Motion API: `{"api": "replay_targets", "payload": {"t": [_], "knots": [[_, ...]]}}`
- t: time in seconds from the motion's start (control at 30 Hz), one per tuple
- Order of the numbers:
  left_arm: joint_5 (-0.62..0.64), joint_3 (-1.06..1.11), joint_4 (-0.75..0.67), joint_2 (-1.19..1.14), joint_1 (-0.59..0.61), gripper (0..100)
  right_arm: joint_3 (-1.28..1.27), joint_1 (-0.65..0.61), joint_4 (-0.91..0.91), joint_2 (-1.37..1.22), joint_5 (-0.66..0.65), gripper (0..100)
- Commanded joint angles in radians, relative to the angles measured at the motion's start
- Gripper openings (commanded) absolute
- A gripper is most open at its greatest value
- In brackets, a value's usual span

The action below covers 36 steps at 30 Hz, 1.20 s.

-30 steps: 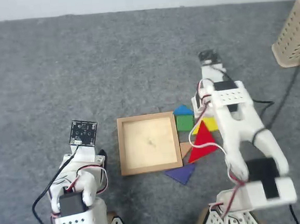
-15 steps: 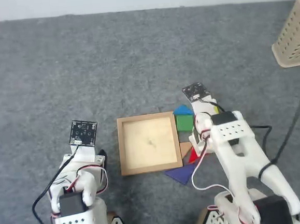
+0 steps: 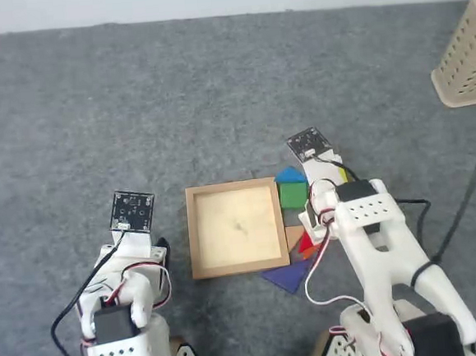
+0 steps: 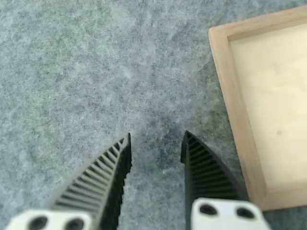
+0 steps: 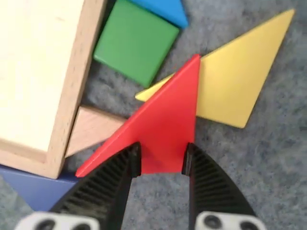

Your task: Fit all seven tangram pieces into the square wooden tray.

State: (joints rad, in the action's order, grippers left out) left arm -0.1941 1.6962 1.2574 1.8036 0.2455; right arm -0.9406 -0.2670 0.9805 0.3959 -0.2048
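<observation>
High view: we are seeing the wooden tray [image 3: 193, 231] empty, the pieces [image 3: 292, 195] huddled against its side nearest the right arm [image 3: 373, 217]. Left wrist view: the left gripper [image 4: 156, 143] is hovering over carpet [image 4: 72, 62] beside the tray, slightly parted, holding nothing. Right wrist view: the right gripper [image 5: 161, 152] is straddling the red triangle [image 5: 165, 115], jaws slightly apart (gripping it now, we judge); we should be lifting it and carrying it away, sparing the yellow triangle [image 5: 235, 81]. Since a second ago, this arm has come down onto the pieces.
</observation>
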Motion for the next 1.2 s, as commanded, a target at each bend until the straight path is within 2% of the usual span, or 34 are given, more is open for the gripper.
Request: {"api": "replay_targets", "payload": {"t": [0.0, 0.23, 0.63, 0.97, 1.17], "knots": [[-0.005, -0.010, 0.005, 0.006, -0.002, 17, 0.114, -0.013, -0.018, -0.108, -0.017, 15.1], [-0.005, -0.010, 0.005, 0.006, -0.002, 17, 0.322, -0.016, -0.022, -0.409, -0.014, 15.1], [-0.005, -0.010, 0.005, 0.006, -0.002, 17, 0.592, -0.010, -0.012, -0.458, -0.063, 15.2], [-0.005, -0.010, 0.005, 0.006, -0.002, 17, 0.617, -0.050, 0.047, -0.447, 0.198, 15.8], [-0.005, -0.010, 0.005, 0.006, -0.002, 17, 0.620, -0.131, 0.061, -0.464, 0.301, 29.2]]}}
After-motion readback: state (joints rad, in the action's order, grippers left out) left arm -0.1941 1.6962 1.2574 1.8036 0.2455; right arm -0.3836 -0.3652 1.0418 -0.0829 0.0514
